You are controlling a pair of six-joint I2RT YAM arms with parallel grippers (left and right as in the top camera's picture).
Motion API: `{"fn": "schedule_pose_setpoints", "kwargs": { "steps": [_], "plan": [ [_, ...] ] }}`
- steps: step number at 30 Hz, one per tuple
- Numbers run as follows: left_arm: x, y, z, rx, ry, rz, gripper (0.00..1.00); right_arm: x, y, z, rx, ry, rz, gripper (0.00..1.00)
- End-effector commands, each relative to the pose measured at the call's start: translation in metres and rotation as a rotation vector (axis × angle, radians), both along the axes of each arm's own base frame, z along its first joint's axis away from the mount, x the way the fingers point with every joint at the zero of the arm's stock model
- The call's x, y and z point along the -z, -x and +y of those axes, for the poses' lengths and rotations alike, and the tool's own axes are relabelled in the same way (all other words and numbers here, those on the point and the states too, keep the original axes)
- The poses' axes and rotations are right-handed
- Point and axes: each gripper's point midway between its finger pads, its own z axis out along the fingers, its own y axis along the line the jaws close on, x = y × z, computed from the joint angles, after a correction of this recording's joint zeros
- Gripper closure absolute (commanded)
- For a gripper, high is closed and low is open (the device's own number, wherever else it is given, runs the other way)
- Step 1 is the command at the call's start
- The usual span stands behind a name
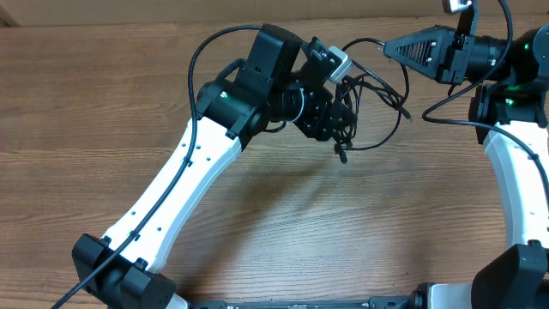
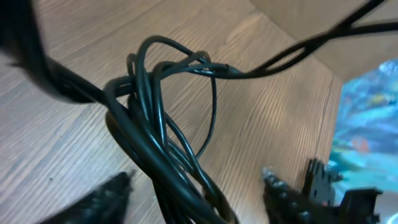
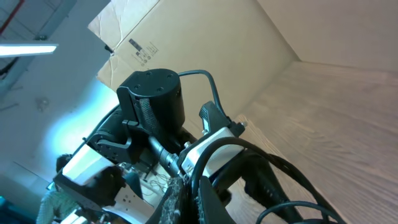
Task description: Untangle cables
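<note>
The cables (image 1: pixel 377 90) are a knot of thin black loops in the air above the wooden table at the back centre right, with one plug end (image 1: pixel 341 154) hanging down by my left gripper. My left gripper (image 1: pixel 336 120) sits on the knot's left side. In the left wrist view its fingers (image 2: pixel 193 199) stand wide apart with the bundle of cables (image 2: pixel 155 143) between them. My right gripper (image 1: pixel 386 49) points left just above the knot. In the right wrist view it is shut (image 3: pixel 194 199) on one black cable strand (image 3: pixel 205 168).
A cardboard wall (image 3: pixel 205 37) stands along the table's far edge, also in the left wrist view (image 2: pixel 311 25). My left arm's black wrist and white camera block (image 1: pixel 336 62) lie close to the right gripper. Bare wooden table (image 1: pixel 343 223) stretches toward the front.
</note>
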Motion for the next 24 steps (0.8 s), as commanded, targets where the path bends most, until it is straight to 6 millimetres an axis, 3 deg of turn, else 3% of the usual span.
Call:
{"fn": "schedule_pose_setpoints", "kwargs": {
  "steps": [1, 2, 3, 16, 20, 24],
  "plan": [
    [-0.001, -0.004, -0.005, 0.001, 0.007, -0.016, 0.73, -0.019, 0.008, 0.002, 0.011, -0.009, -0.009, 0.96],
    [-0.002, -0.005, -0.005, 0.001, 0.012, -0.025, 0.95, -0.019, 0.008, 0.002, 0.011, -0.009, -0.01, 0.96],
    [-0.003, -0.005, -0.006, 0.002, 0.015, -0.028, 0.96, -0.019, 0.008, 0.002, 0.011, -0.009, -0.009, 0.96],
    [-0.007, -0.006, -0.002, 0.008, 0.03, -0.028, 0.96, -0.018, 0.005, -0.006, 0.035, -0.008, -0.013, 0.96],
    [-0.024, -0.001, 0.005, 0.054, 0.088, -0.037, 0.96, -0.017, -0.001, -0.027, 0.093, -0.004, -0.027, 0.96],
    [-0.053, 0.017, 0.013, 0.181, 0.184, -0.102, 0.96, -0.008, -0.01, -0.052, 0.155, -0.013, 0.034, 0.96]
  ]
}}
